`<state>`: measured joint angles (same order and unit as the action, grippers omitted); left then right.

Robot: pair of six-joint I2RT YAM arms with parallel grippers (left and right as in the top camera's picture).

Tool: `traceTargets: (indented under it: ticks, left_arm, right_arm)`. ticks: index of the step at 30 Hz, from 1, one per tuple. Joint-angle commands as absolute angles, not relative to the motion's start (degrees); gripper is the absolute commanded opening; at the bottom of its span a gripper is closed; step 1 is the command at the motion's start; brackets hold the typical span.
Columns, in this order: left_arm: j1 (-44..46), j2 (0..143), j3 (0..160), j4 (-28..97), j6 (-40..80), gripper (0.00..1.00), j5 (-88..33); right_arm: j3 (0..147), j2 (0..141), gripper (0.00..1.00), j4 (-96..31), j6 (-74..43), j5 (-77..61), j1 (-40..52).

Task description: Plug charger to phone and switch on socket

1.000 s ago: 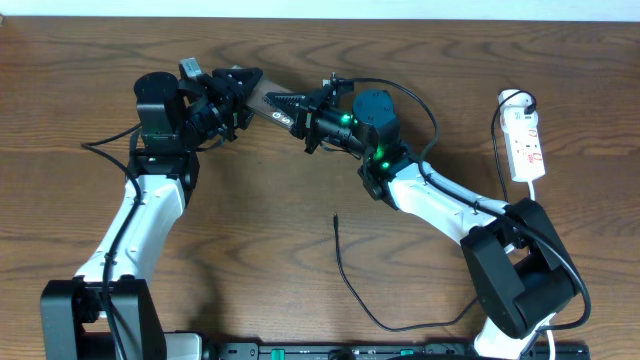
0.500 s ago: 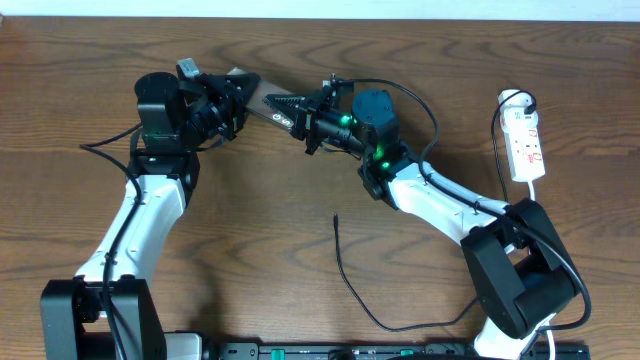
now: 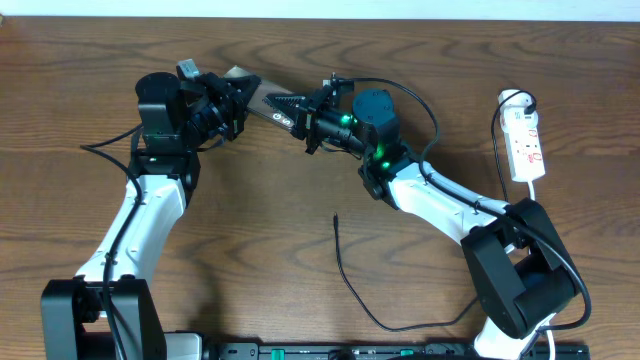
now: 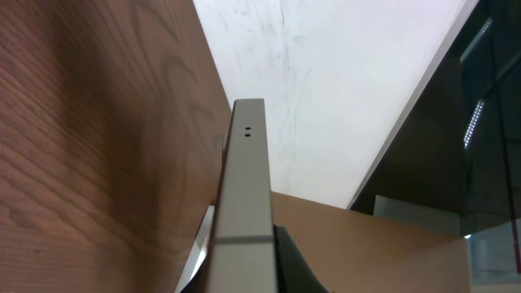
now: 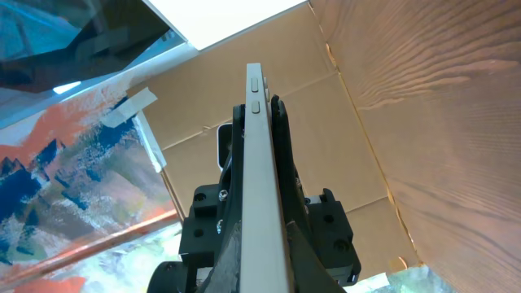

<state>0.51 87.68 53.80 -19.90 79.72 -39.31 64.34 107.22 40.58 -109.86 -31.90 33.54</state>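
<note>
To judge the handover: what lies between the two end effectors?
The phone, clamped by left end effector and right end effector; the overhead view shows it.

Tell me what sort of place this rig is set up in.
Probably a robotics lab or test bench rather than a home. A left arm and a right arm work at a wood-grain table. A white power strip lies on it, and cardboard sheeting stands beyond.

Your overhead looks down at a slant, far, on whole table (image 3: pixel 300 300). Your two wrist views sit close along phone (image 4: pixel 244 187) edge (opposite ends); all share phone.
</note>
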Motion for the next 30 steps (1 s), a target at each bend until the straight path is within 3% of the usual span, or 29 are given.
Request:
traceTargets:
  ticks: [1, 3, 4, 7, 8, 18, 26, 30]
  left_arm:
    - [0.6, 87.6, 53.7, -20.7, 77.0, 0.08, -37.9]
    - [0.6, 87.6, 53.7, -20.7, 77.0, 0.07, -37.9]
    - [0.6, 87.6, 53.7, -20.7, 77.0, 0.07, -37.9]
    - [0.3, 87.6, 53.7, -20.7, 77.0, 0.07, -38.1]
    - [0.0, 87.6, 53.7, -20.7, 77.0, 0.07, -38.2]
    - [-9.5, 87.6, 53.7, -20.8, 77.0, 0.07, -44.6]
    - [-21.3, 87.6, 53.7, -38.9, 74.6, 0.07, -68.5]
    - [-23.3, 87.6, 53.7, -45.0, 71.3, 0.07, -77.9]
  right_arm:
    - [65.1, 106.8, 0.11, 40.7, -107.8, -33.4, 33.4]
    - [65.1, 106.8, 0.24, 40.7, -106.6, -33.3, 33.4]
    - [65.1, 106.8, 0.39, 40.7, -105.7, -33.3, 33.2]
    - [65.1, 106.8, 0.96, 40.7, -103.8, -33.3, 32.7]
    - [65.1, 106.8, 0.99, 40.7, -103.3, -33.4, 32.5]
    - [65.1, 106.8, 0.99, 40.2, -94.2, -40.1, 25.4]
    - [65.1, 106.8, 0.99, 37.7, -66.6, -51.4, 19.0]
    - [65.1, 106.7, 0.99, 29.3, -55.1, -53.3, 18.9]
